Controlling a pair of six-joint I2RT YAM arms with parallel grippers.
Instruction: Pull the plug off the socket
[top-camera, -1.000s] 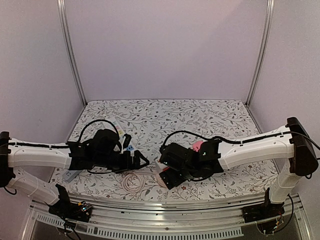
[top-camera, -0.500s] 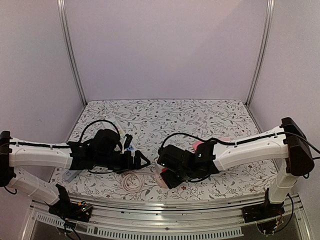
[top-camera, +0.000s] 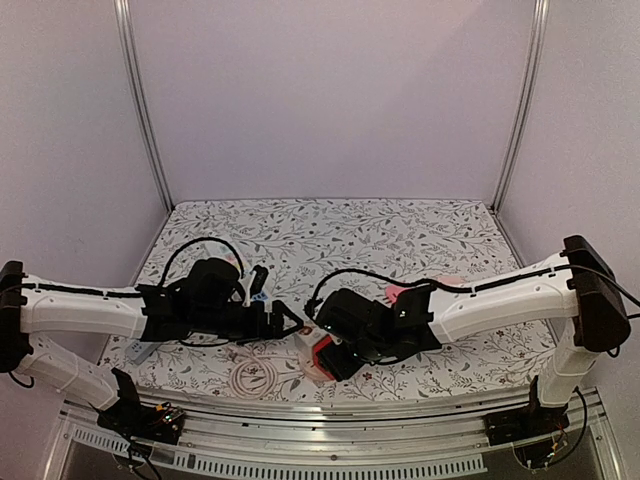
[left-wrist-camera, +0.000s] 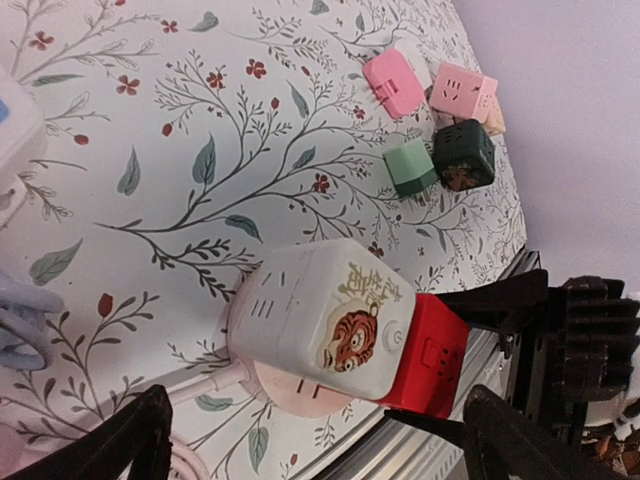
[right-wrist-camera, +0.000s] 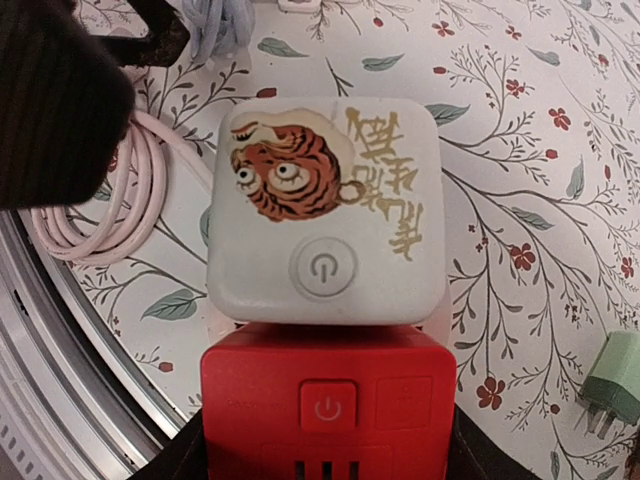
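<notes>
Red cube plastic plug (right-wrist-camera: 325, 410) sits joined to the white tiger-print cube socket (right-wrist-camera: 325, 215) on my floral-cloth table (left-wrist-camera: 200, 150), at the near edge, centre. My right gripper (right-wrist-camera: 325, 452) clamps the plug, jaws tight on its sides. My left gripper (left-wrist-camera: 315, 425) is spread wide just short of the socket, not touching. A coiled pink cable (right-wrist-camera: 90, 200) lies just left of the socket.

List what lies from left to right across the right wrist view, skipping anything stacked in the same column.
coiled pink cable → white tiger cube → green plug
</notes>
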